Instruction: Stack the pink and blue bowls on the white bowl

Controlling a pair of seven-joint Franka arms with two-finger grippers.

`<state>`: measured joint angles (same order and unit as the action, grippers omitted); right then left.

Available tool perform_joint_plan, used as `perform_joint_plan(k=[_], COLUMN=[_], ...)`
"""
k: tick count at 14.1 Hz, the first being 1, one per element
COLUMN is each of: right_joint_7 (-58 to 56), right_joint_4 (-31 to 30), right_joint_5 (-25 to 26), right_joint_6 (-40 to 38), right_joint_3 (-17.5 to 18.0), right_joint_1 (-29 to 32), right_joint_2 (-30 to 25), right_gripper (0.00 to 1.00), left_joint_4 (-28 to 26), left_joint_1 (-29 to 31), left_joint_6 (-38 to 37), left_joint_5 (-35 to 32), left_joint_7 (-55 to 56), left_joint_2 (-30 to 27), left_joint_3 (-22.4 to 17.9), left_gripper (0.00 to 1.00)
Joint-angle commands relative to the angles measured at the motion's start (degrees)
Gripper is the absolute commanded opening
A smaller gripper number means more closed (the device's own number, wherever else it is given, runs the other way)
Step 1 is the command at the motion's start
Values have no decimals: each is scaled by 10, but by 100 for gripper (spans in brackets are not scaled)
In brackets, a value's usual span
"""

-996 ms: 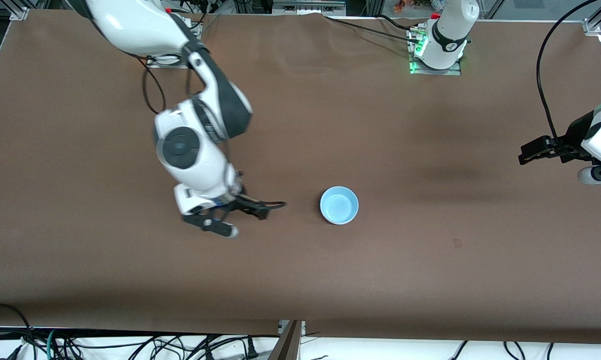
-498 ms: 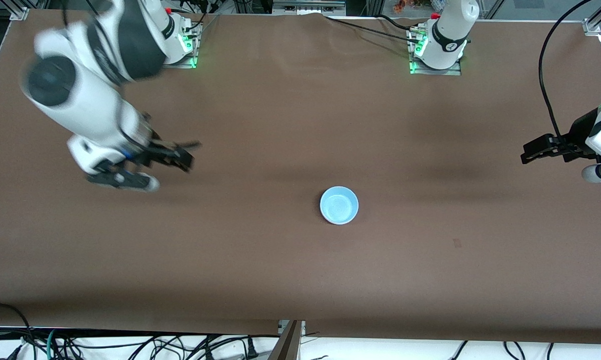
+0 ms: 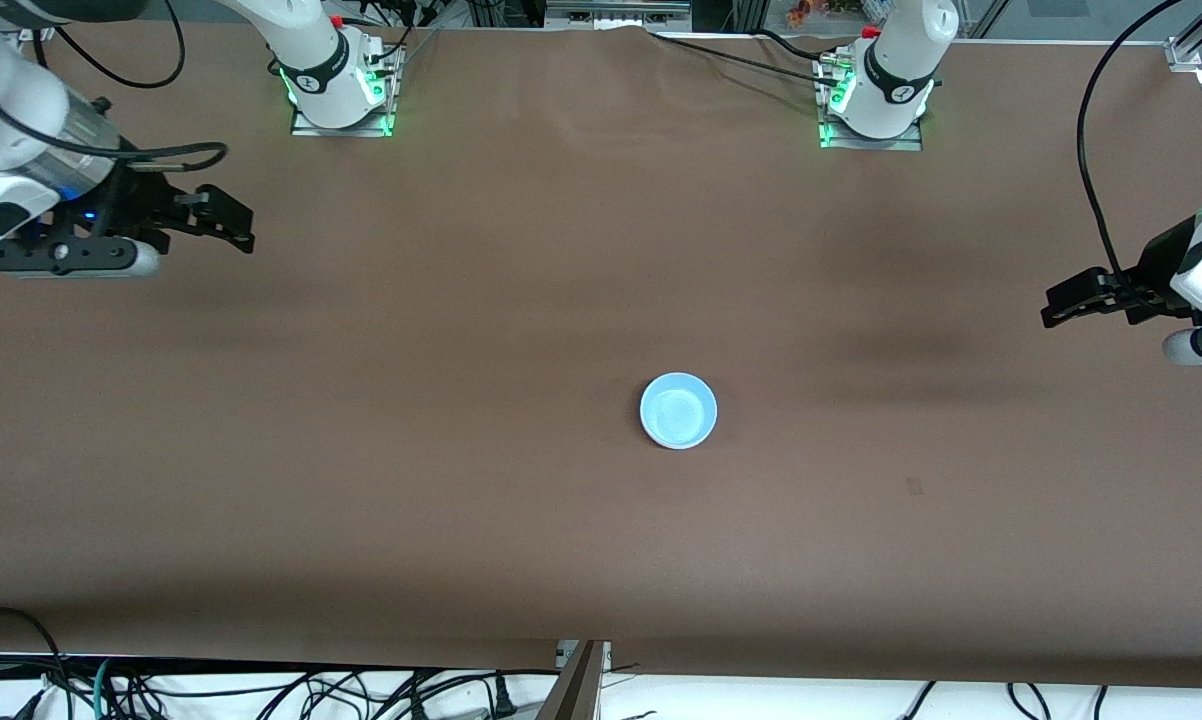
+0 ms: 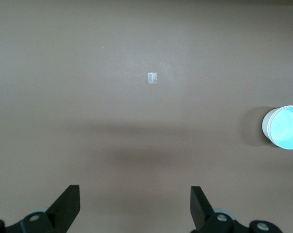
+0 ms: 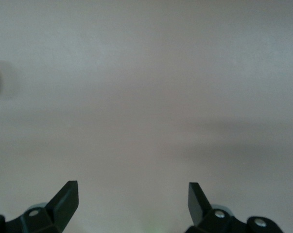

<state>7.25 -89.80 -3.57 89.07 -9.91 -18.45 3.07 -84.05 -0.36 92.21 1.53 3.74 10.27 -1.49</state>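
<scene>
A: Bench (image 3: 561, 560) first. Brown covering, runs the full width of the front view. Both arm bases are bolted along its edge farthest from the front camera.

B: Arms next?

A: Right arm is pulled out to its own end of the bench. Right end effector (image 3: 226, 215) hangs over bare brown surface there, holding nothing. Its wrist view shows the two fingertips (image 5: 66, 196) spread wide with only bench between them.

B: And the left?

A: It waits at the other end. Left end effector (image 3: 1061, 305) is over the bench edge zone, also empty-handed. Fingertips (image 4: 68, 201) are spread wide in its wrist view.

B: Bowls?

A: One stack visible, the blue bowl (image 3: 678, 410) on top, upright, near the middle of the bench, slightly toward the left arm's end. A white rim shows at its side in the left wrist view (image 4: 284, 127). Cannot tell what sits under it. It is well apart from both end effectors.

B: Anything smaller?

A: A small pale square mark (image 4: 152, 77) on the bench surface, nearer the left arm's end than the bowl.
</scene>
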Motion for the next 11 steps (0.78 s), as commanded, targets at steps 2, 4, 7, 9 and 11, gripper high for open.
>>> perform_joint_plan(k=[2, 4, 7, 9, 11], right_joint_7=[-69, -65, -69, -65, -68], right_joint_4=[-20, -19, -13, 2, 10], right_joint_5=[-21, -17, -8, -8, -8], right_joint_6=[1, 0, 1, 1, -2], right_joint_3=[52, 52, 53, 53, 50], right_joint_1=[88, 88, 87, 88, 90], right_joint_2=[-17, -18, -18, -13, -12], right_gripper=[100, 100, 100, 100, 100], left_joint_4=[20, 20, 19, 19, 20], left_joint_1=[-4, -4, -4, -4, -4], left_joint_6=[-13, -13, -13, -13, -13], left_joint_5=[-8, -8, -8, -8, -8], left_joint_7=[-9, -9, -9, -9, -9], left_joint_2=[8, 8, 8, 8, 8], left_joint_3=[-3, -3, -3, -3, -3], left_gripper=[100, 100, 100, 100, 100])
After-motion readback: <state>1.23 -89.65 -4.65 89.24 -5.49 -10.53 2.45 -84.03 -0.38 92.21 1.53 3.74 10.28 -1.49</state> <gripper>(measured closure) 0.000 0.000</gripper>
